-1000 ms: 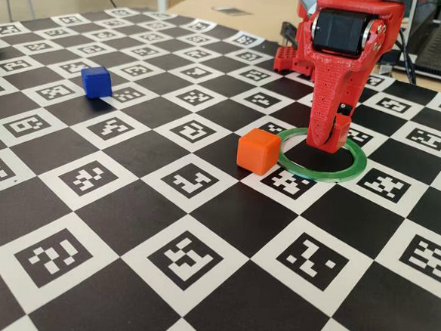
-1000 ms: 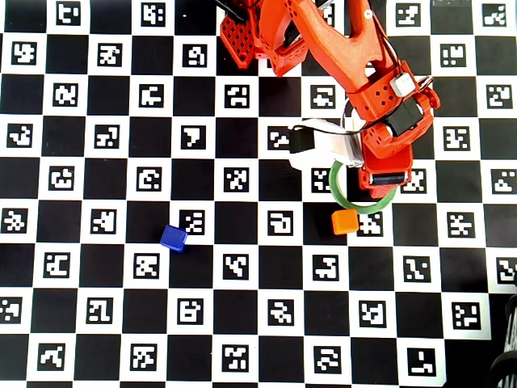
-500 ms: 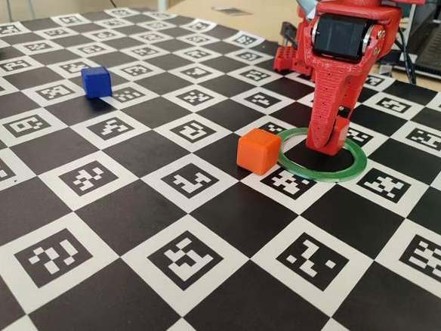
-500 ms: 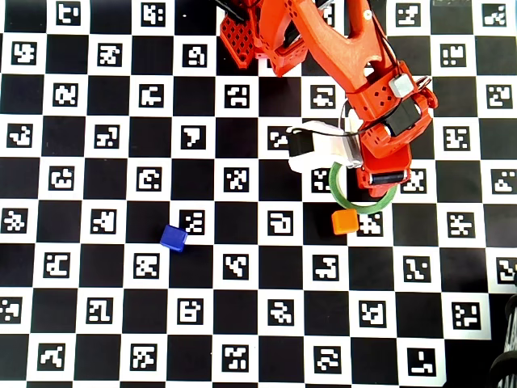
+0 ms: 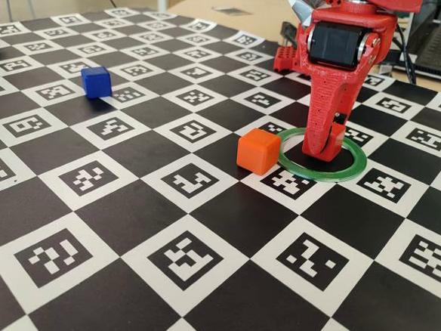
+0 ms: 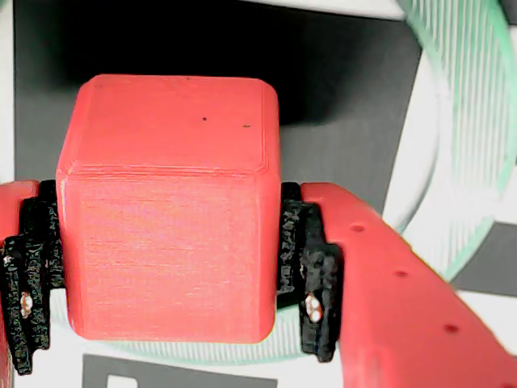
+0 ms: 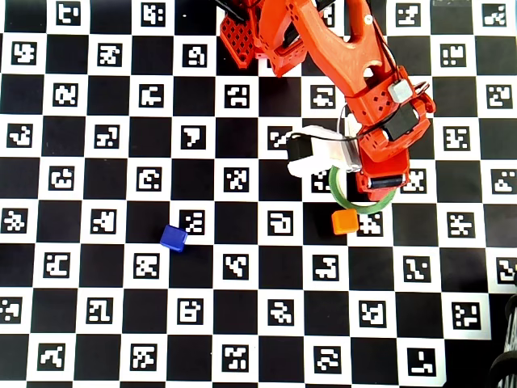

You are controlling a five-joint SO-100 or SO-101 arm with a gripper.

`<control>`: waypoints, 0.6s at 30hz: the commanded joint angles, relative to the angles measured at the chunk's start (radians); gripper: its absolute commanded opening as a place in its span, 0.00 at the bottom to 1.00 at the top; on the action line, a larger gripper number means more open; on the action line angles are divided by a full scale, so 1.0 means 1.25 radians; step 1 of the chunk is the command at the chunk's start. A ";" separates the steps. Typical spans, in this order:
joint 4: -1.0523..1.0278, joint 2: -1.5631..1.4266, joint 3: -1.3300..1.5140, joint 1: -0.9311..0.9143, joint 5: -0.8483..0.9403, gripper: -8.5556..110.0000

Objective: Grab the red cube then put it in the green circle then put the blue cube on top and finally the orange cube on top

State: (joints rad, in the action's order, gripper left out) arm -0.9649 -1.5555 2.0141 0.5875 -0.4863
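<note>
The red printed tool (image 6: 166, 283) is clamped on the red cube (image 6: 170, 218), its black ribbed pads (image 6: 311, 283) pressed flat against two opposite faces, so the jaws stand only a cube's width apart. In the wrist view the cube is matte plastic with softly rounded edges and fine print layers running across its faces. Behind and beside it curves the green circle (image 6: 464, 121), a thin, flat, faintly translucent ring with fine grooves along its band.

From the fixed view the tool (image 5: 321, 151) points straight down into the open centre of the green circle (image 5: 350, 171), its tip low over the black square inside the ring; the cube is hidden behind the finger there, and I cannot tell whether it touches the surface (image 5: 127, 204). That surface is a flat checkerboard of black squares and white squares carrying small black coded markers.

The orange cube (image 5: 258, 151) sits just outside the ring on its left edge in the fixed view, close beside it, bright and smooth-cornered. The blue cube (image 5: 96, 81) stands well apart on the far left, a deep blue block with the same rounded form. In the overhead view the arm covers much of the green circle (image 7: 343, 200), with the orange cube (image 7: 345, 221) just below it and the blue cube (image 7: 173, 238) off to the left.
</note>
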 commanded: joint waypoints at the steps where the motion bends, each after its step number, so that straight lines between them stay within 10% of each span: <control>1: -0.002 -0.015 -0.002 -0.005 0.009 0.15; 18: 0.006 -0.027 0.021 0.001 -0.006 0.19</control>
State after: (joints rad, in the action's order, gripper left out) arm -0.9572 -1.5570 2.0433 0.5875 -0.4893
